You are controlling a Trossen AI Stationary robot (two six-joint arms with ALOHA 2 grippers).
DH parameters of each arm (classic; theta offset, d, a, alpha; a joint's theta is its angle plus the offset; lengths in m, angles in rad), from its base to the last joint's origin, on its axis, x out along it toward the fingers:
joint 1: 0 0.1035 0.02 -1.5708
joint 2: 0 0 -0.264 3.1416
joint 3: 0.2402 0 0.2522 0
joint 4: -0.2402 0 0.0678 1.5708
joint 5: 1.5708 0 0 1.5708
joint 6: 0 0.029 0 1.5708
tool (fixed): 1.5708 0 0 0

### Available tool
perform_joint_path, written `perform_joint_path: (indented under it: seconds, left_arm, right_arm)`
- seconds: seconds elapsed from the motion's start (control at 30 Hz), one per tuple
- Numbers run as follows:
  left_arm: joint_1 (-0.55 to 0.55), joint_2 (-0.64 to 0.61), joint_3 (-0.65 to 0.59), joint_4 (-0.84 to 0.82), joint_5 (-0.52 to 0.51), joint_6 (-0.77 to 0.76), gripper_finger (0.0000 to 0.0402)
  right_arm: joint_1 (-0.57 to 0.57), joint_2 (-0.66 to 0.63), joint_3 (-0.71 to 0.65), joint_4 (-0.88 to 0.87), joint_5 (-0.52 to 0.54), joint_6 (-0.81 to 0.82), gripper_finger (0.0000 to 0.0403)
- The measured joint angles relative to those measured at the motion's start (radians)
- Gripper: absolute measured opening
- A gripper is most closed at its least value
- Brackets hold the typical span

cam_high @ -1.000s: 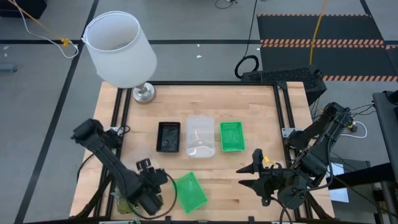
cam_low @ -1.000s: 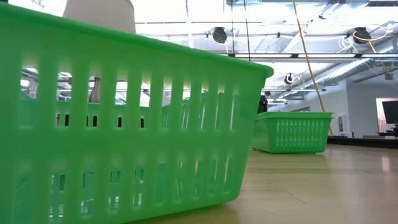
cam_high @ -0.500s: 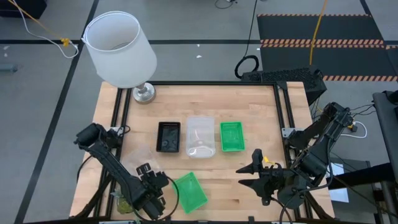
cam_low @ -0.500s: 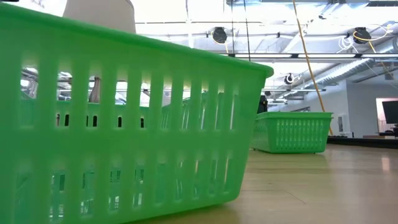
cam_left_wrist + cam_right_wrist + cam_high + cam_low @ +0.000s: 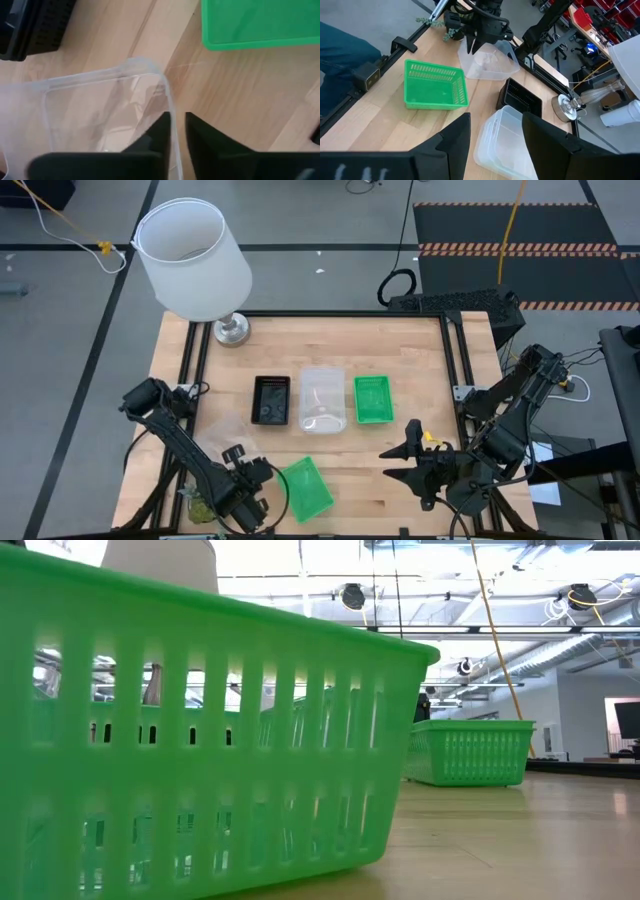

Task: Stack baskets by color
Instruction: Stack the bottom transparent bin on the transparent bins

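Clear basket (image 5: 100, 115) sits at the counter's (image 5: 420, 360) near-left corner, its rim between the left gripper's (image 5: 172, 132) closing fingers; the right gripper's (image 5: 495, 137) fingers stand apart, near-right.

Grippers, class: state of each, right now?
Left gripper: jaws closing on the wall of the clear basket.
Right gripper: jaws open, holding nothing.

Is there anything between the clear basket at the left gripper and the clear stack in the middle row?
Nothing visible blocks it. The clear basket at the left gripper has bare table up to the clear stack; the loose green basket sits off to its side.
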State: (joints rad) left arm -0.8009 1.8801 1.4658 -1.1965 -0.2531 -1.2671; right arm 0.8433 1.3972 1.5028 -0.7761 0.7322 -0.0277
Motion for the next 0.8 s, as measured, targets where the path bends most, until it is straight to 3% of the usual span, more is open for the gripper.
perform_joint_path:
  seconds: [0.13,0.37,0.8]
  left_arm:
    - [0.0,0.0,0.0,0.0,0.018,-0.007,0.0008]
    - [0.008,-0.027,0.0,-0.042,0.095,-0.015,0.0003]
    - [0.015,-0.177,0.0,-0.215,0.091,-0.041,0.0001]
  right_arm:
    - [0.0,0.0,0.0,0.0,0.0,0.0,0.0171]
    - [0.0,0.0,0.0,-0.001,0.0,-0.001,0.0171]
    - [0.0,0.0,0.0,0.001,0.0,-0.003,0.0171]
